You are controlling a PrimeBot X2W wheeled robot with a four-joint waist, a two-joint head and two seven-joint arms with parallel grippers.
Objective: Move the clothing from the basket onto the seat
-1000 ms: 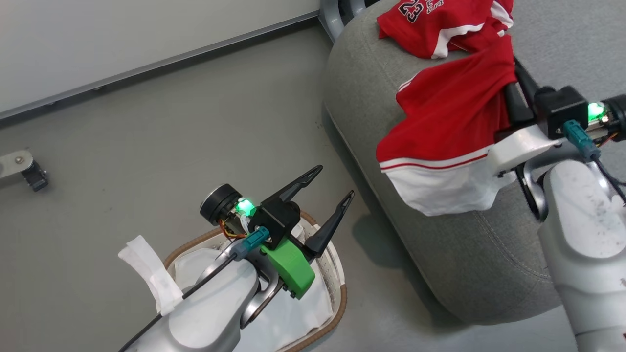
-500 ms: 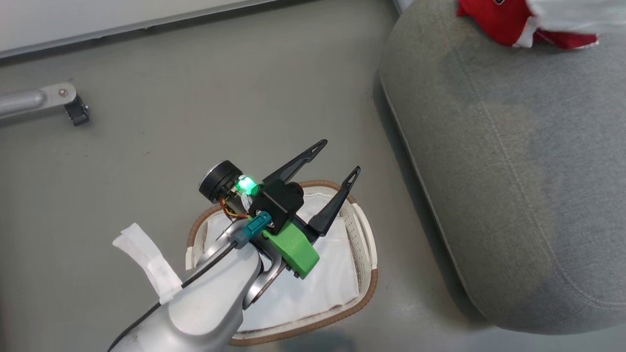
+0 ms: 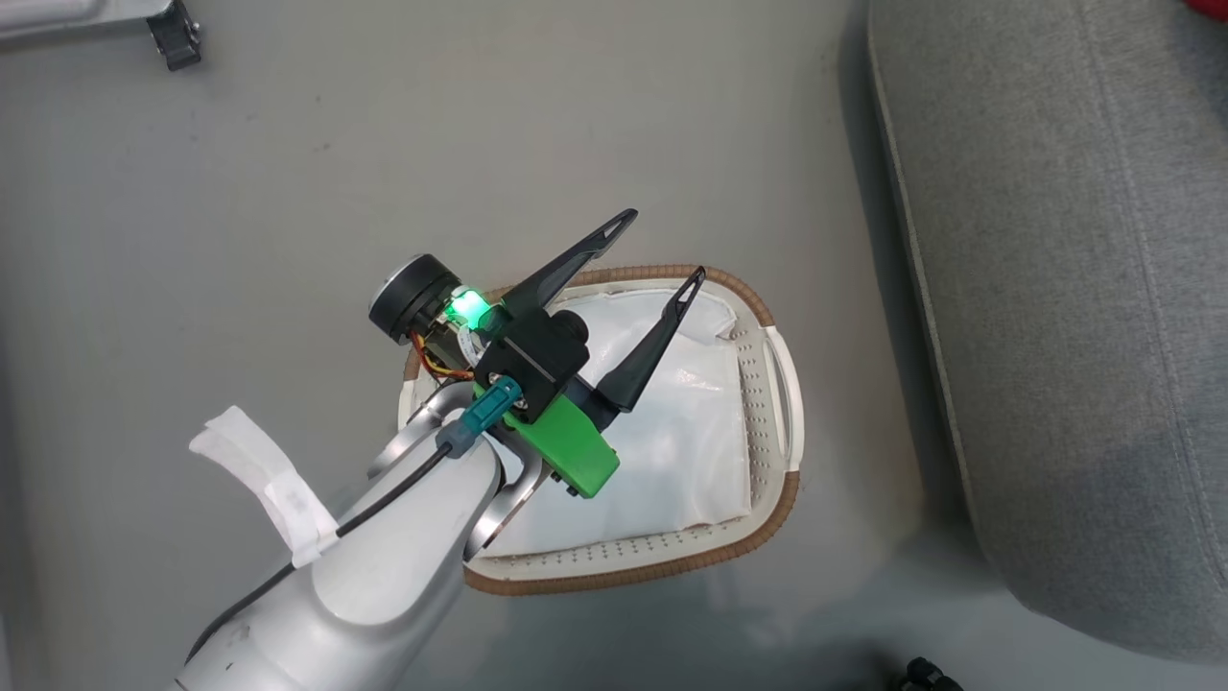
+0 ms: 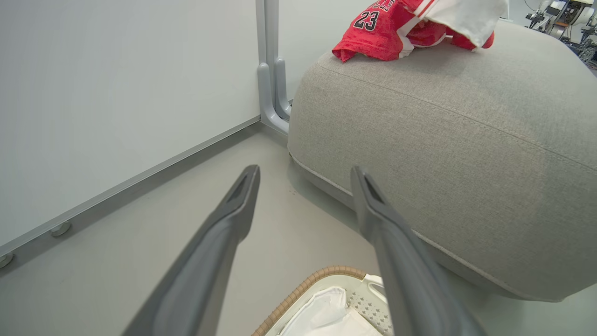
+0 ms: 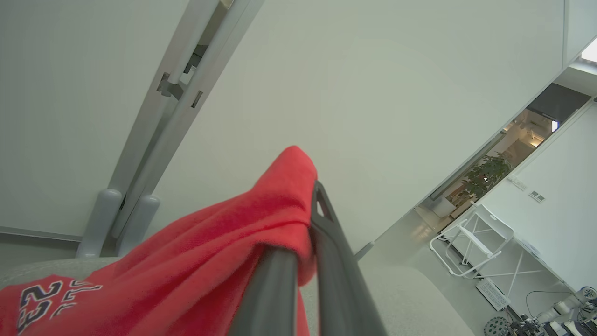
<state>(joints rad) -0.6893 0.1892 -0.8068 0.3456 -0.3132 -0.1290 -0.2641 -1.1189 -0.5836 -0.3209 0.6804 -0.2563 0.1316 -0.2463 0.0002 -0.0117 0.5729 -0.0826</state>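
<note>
Clothing, where: the clothing (image 4: 373,32) lies heaped on top of the seat (image 4: 443,140), near its far edge by the wall post (image 4: 270,70); a red sliver shows at the top right corner of the head view (image 3: 1214,5).
Clothing, lie: in the left wrist view the heap stretches sideways along the seat's top, with the "23" panel at its left end facing up and a white panel at its right end.
Clothing, held part: in the right wrist view the red cloth (image 5: 210,261) folds over the fingertips and runs down to the lower left, where the "23" lettering shows.
Right end effector (image 5: 305,210): closed, pinching the red cloth between its two fingers above the seat (image 5: 410,298).
Left end effector (image 3: 664,244): fingers spread wide with nothing between them, above the basket, pointing up and right in the head view.
Basket (image 3: 767,403): on the floor (image 3: 240,240) just beside the seat (image 3: 1074,288), apart from it, one handle slot facing the seat; its long axis appears to run across the head view, though the arm covers the other end.
Basket contents: the white liner (image 3: 691,451), lying mostly flat over the bottom.
</note>
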